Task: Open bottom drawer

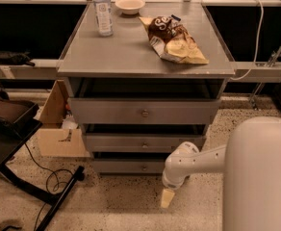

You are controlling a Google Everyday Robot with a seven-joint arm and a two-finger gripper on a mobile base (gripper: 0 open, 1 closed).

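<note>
Grey desk (131, 52); grey bottom drawer (126, 166) at lower centre. Pale yellow gripper (167, 198) low, right of centre, on white arm (198, 159). Brown-and-yellow chip bag (175, 41), cream bowl (130, 5) up top. Speckled beige floor (116, 208).

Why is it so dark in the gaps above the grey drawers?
In the camera view the light seems to come from above: the table top is bright and shades the gaps below it. Same view: the bottom drawer is the dimmest front, and the gripper hangs low over the floor near it, pale and lit.
</note>
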